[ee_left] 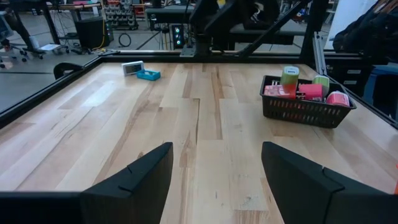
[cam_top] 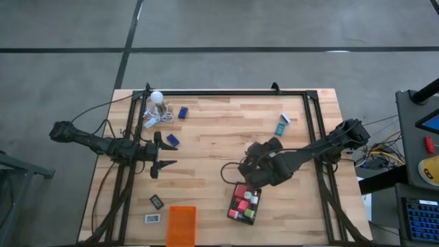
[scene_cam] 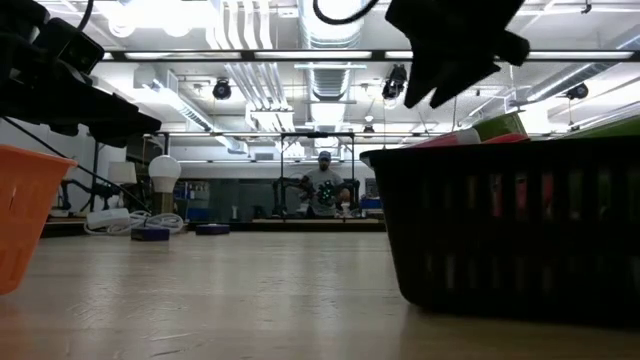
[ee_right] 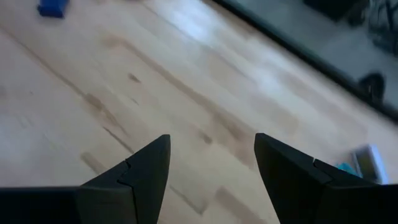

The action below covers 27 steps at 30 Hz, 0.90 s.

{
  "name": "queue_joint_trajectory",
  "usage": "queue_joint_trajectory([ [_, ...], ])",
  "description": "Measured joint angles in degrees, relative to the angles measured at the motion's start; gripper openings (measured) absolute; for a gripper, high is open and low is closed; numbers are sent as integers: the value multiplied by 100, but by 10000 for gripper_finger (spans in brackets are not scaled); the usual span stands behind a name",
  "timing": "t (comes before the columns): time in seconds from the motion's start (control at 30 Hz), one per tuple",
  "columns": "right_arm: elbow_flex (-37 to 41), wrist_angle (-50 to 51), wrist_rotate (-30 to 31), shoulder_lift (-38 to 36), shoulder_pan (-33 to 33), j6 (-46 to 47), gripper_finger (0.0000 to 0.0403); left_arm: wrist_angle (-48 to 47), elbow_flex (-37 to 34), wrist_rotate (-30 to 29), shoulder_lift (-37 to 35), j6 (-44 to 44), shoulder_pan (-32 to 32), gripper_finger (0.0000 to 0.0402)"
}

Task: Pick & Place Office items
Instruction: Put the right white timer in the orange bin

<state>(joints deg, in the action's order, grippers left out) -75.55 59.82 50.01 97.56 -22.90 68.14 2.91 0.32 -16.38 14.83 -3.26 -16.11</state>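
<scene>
**Between picks: both grippers empty, items still scattered**

From the high view, you see the right gripper [cam_top: 255, 173] poised just beyond the black tray [cam_top: 245, 204], which already holds pink, red and green pieces. The left gripper [cam_top: 163, 155] sits over bare wood left of centre, near a dark blue block [cam_top: 171, 140]. Another blue block [cam_top: 183, 112] lies by a light bulb [cam_top: 157, 97], a teal-and-white box [cam_top: 282, 126] rests toward the far right, and two small rectangles [cam_top: 156, 209] sit beside the orange tray [cam_top: 181, 226].

In the low view, the black tray's wall [scene_cam: 520, 235] fills the right side; a person sits far behind.

The left wrist view shows its fingers [ee_left: 134, 180] spread wide with nothing between them.

The right wrist view shows its fingers [ee_right: 140, 168] likewise apart and empty, over bare planks.

You are likely choosing the next pick; the blue block nearest the left gripper looks the easiest, needing a short reach, a descent, then closing.
</scene>
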Motion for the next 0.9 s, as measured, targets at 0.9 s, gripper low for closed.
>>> queue_joint_trajectory([
  [0.9,3360,-7889,-2876,-1492,1855,-6635,228,1,0,-2,2,0,1,253],
])
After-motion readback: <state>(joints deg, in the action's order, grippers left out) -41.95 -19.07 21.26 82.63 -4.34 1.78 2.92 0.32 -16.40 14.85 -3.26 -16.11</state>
